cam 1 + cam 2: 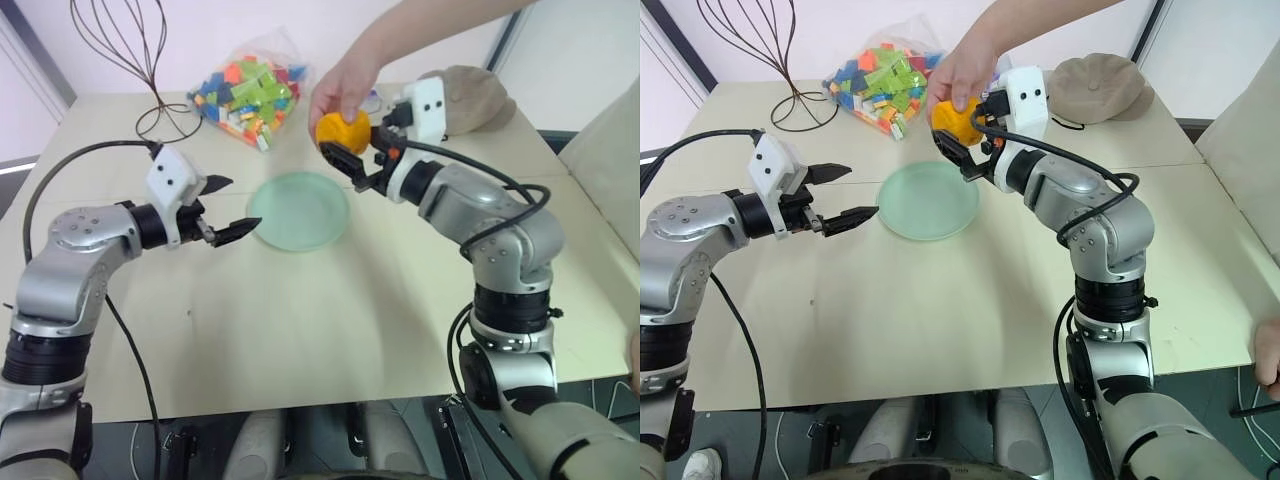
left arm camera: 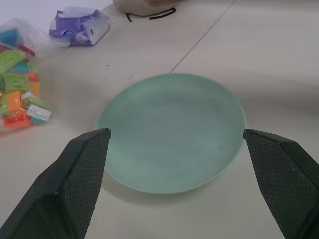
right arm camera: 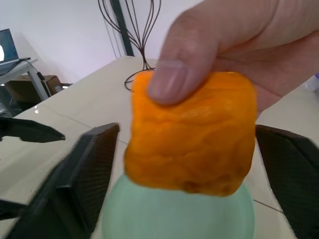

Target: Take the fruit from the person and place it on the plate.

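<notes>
- The handover step is in hand: the fruit (image 3: 192, 134) is held from above by the person's hand (image 1: 345, 88), thumb and fingers wrapped over its top, in the air above the far rim of the plate (image 1: 298, 210).
- The right claw (image 1: 352, 160) is set level at the fruit, one black finger on each side of it. In the right wrist view a gap is seen between each finger (image 3: 92, 169) and the orange skin, so the fruit is bracketed but not yet pinched; the fingers are spread wider than the fruit.
- The left claw (image 1: 232, 207) is held just beside the near-left rim of the plate, its two fingers spread apart and nothing between them. In the left wrist view the plate is seen lying bare on the pale surface (image 1: 300, 330).
- A bag of toy bricks (image 1: 250, 95), a wire stand (image 1: 150, 70) and a beige cap (image 1: 1100, 88) are seen at the far side of the surface, well apart from the plate.
- By judgement, the next move calls for the right fingers to be brought together on the fruit's flanks below the person's fingertips, firmly enough that it is kept once released.
- After that, a short lowering onto the plate's middle is called for, since the plate lies almost directly beneath.
</notes>
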